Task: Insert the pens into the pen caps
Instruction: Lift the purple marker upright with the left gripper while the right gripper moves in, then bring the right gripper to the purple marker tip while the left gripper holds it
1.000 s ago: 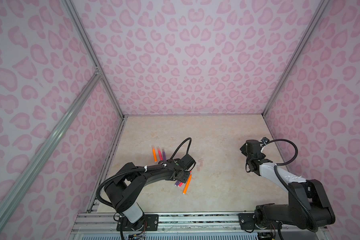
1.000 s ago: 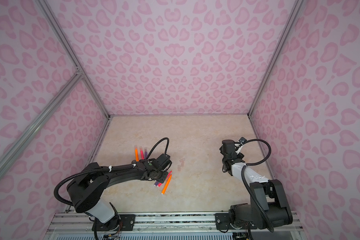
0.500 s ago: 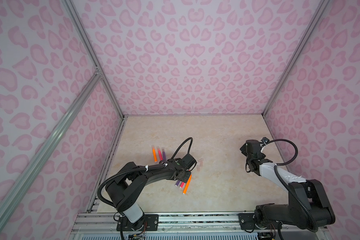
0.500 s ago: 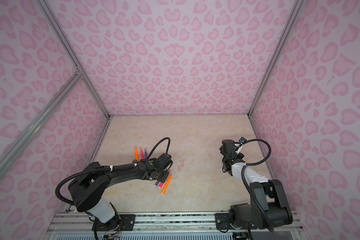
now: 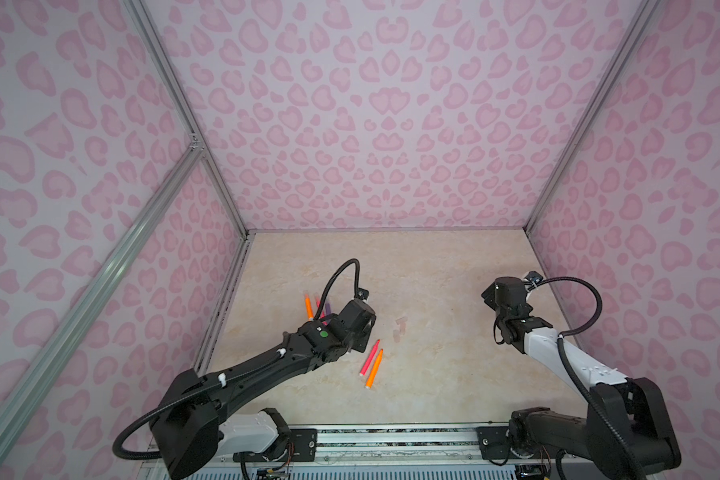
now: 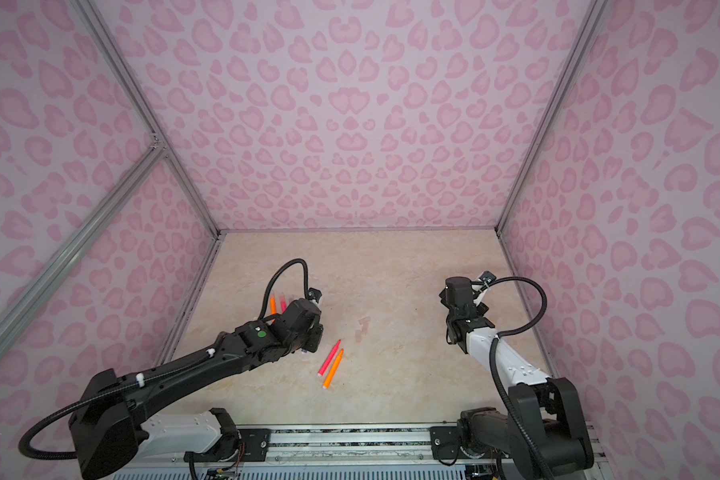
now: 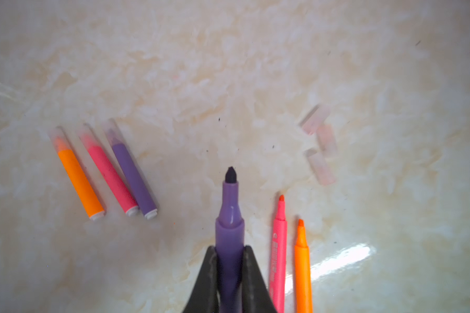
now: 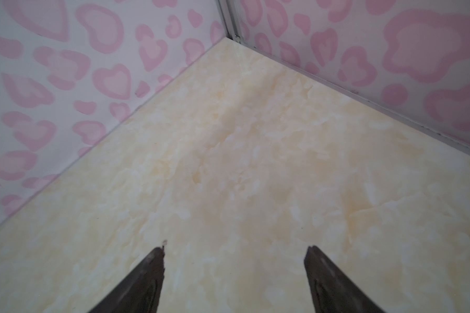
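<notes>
I'm clamping the slim purple plastic marker pen (image 7: 229,214) in my left gripper (image 7: 230,248), seemingly three clear plastic caps (image 7: 327,138) lying beyond its tip, right gripper (image 8: 235,248) hanging wide open.

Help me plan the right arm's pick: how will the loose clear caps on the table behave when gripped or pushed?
The loose caps are small, see-through tubes, so probably very light and apt to skid or roll when nudged. Their smooth plastic may slip in a grip. Three lie close together, so pushing one likely shifts its neighbours.
</notes>
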You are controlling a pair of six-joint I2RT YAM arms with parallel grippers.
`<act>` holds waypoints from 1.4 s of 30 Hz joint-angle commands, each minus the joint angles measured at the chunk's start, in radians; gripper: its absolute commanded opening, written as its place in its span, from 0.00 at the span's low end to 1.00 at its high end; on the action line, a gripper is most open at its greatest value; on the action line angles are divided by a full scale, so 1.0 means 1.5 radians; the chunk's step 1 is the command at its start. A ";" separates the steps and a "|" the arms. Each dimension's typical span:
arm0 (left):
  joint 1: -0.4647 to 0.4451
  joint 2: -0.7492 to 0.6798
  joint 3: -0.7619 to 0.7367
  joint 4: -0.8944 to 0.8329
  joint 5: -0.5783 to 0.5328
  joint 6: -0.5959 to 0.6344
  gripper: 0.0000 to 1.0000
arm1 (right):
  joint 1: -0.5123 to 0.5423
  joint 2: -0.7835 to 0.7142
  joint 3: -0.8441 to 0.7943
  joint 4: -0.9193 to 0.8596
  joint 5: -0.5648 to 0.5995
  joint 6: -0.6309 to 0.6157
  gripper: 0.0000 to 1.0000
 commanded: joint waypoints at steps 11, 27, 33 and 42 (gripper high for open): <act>-0.002 -0.203 -0.195 0.518 0.241 0.132 0.03 | 0.399 -0.170 0.010 0.094 -0.087 -0.021 0.86; -0.003 -0.224 -0.220 0.510 0.231 0.152 0.03 | 0.602 -0.063 0.044 0.213 -0.101 -0.006 0.73; -0.004 -0.222 -0.212 0.504 0.259 0.155 0.03 | 0.604 -0.043 0.058 0.204 -0.089 -0.004 0.65; -0.005 -0.214 -0.208 0.500 0.272 0.157 0.03 | 0.604 0.006 0.104 0.179 -0.078 0.004 0.44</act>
